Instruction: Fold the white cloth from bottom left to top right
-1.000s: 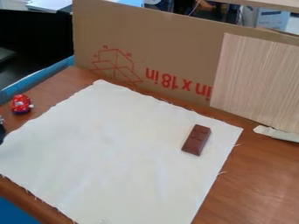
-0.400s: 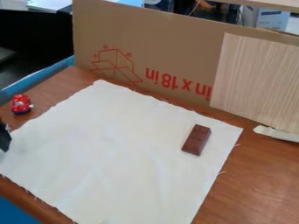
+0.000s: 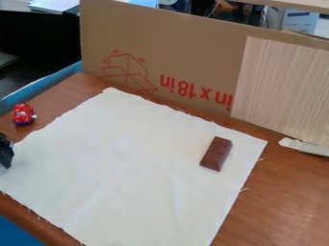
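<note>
Poking in at the left edge of the frame, a little below mid-height, is the black gripper (image 3: 5,153), just a dark piece of it by the cloth's left side. From where I stand I can't tell whether it is released or clenched, or whether it touches the fabric. The white cloth (image 3: 135,168) lies spread out and unfolded, taking up most of the middle and lower left of the picture, with one corner pointing up toward the upper left, another out at the right, and its lower part running off the bottom edge. Loose threads stick out along its borders, and faint creases cross it. A brown chocolate bar (image 3: 216,153), marked off in blocks, rests on the cloth near its right corner, set at a slant. Over at the left, beyond the cloth's edge, a small red toy car (image 3: 24,115) sits on the brown wooden table (image 3: 289,197). Behind the cloth a cardboard sheet (image 3: 180,48) with red print stands upright across the upper part of the frame, and a pale wood-grain panel (image 3: 283,91) stands in front of its right end. A whitish strip (image 3: 304,146) lies at the panel's foot, by the right edge.
</note>
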Controlling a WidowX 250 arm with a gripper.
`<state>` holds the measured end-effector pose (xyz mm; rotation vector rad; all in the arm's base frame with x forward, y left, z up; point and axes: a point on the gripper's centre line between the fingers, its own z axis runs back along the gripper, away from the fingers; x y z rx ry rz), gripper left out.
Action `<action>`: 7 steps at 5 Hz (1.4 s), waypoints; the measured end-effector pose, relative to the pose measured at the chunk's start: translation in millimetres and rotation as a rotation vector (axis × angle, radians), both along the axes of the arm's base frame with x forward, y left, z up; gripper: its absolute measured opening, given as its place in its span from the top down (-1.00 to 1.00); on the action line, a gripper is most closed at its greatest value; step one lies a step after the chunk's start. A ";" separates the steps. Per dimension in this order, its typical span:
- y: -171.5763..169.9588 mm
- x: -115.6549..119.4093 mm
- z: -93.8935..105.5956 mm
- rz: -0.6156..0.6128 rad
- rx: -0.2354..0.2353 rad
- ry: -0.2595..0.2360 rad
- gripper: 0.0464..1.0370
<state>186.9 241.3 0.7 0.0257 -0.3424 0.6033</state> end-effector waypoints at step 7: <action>-82.8 27.9 88.7 -0.046 -0.270 0.091 0.98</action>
